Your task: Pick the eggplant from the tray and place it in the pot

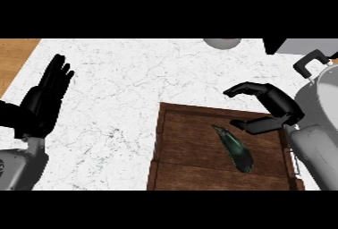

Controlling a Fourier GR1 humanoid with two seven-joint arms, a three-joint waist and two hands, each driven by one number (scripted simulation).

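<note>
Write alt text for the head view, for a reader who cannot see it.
A dark eggplant lies untouched on a brown wooden tray on a white marble counter, with the robot's right hand curled in the air just above it. A grey pot stands at the right edge; the left hand rests open at the left.

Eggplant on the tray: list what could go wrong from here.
1. The eggplant is slim and tapered; the right hand, its curled fingers above the stem end, may grip off-centre, so it tilts or slips.
2. The pot sits close behind that hand; lifting could knock its rim.
</note>
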